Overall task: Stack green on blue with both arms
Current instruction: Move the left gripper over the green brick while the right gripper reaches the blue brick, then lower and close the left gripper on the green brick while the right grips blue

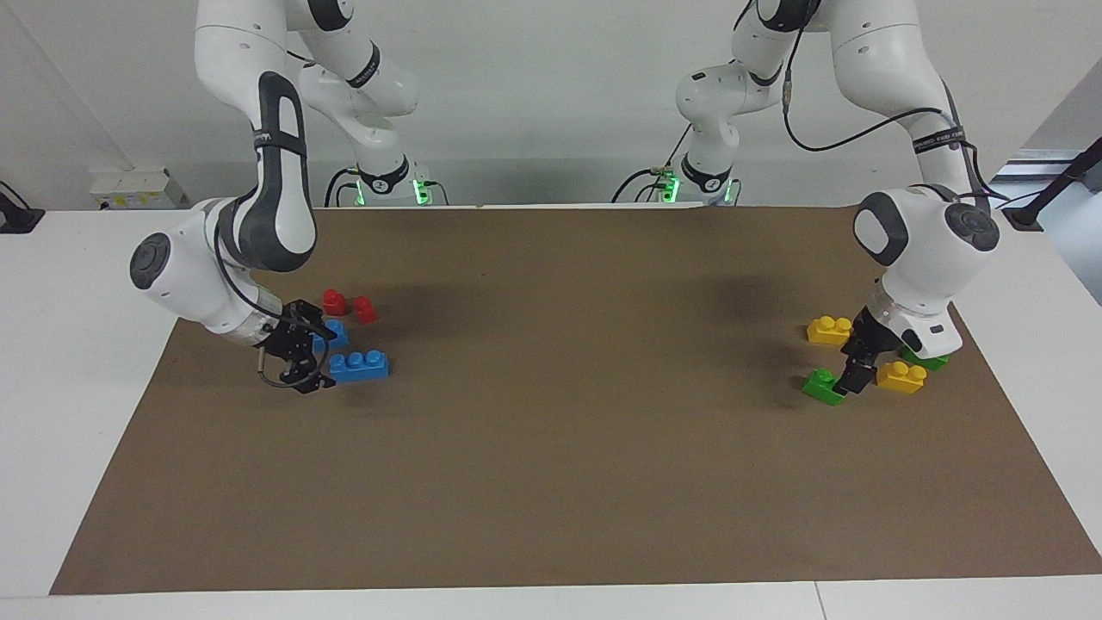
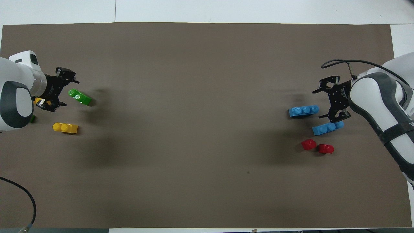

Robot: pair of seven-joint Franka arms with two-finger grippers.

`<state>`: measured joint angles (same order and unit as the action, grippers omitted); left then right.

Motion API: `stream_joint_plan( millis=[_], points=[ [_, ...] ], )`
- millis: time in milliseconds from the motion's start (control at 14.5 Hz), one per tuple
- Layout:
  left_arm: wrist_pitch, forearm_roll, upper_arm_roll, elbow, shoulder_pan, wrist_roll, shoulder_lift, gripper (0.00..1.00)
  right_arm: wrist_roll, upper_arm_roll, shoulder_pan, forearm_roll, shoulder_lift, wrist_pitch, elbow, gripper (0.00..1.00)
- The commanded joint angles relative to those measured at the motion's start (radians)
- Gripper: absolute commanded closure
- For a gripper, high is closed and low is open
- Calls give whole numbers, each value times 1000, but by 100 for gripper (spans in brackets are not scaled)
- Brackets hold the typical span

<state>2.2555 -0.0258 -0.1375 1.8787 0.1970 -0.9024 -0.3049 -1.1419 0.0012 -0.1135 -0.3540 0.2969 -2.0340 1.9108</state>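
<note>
The green brick [image 1: 824,386] lies on the brown tabletop [image 1: 568,448] at the left arm's end, a yellow brick [image 1: 901,377] beside it at about 3 o'clock in the facing view, another yellow brick [image 1: 829,330] at 12, and a second green brick [image 1: 928,358] half hidden under the arm. The left claw [image 1: 851,379] stands open just beside it, holding nothing. At the right arm's end, the blue brick [image 1: 359,366] has a second blue brick [image 1: 331,334] and two red pieces [image 1: 349,306] toward 11 o'clock. The right claw [image 1: 303,368] is spread open beside it, empty.
</note>
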Motion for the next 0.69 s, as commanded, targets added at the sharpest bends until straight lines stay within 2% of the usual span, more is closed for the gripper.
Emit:
stream_joint_plan(
  millis=[0, 207, 483, 621],
  points=[
    [42, 23, -1, -12, -2, -36, -31, 0, 62, 8, -15, -39, -10, -57, 53, 0],
    [48, 32, 1, -18, -4, -36, -54, 0, 82, 8, -12, -40, -10, -95, 82, 0],
    [44, 104, -1, -32, -8, -33, -89, 0, 83, 8, -12, -43, -10, -117, 103, 0],
    [42, 104, -1, -43, -8, -33, -102, 0, 93, 8, -12, -80, -12, -133, 117, 0]
  ],
)
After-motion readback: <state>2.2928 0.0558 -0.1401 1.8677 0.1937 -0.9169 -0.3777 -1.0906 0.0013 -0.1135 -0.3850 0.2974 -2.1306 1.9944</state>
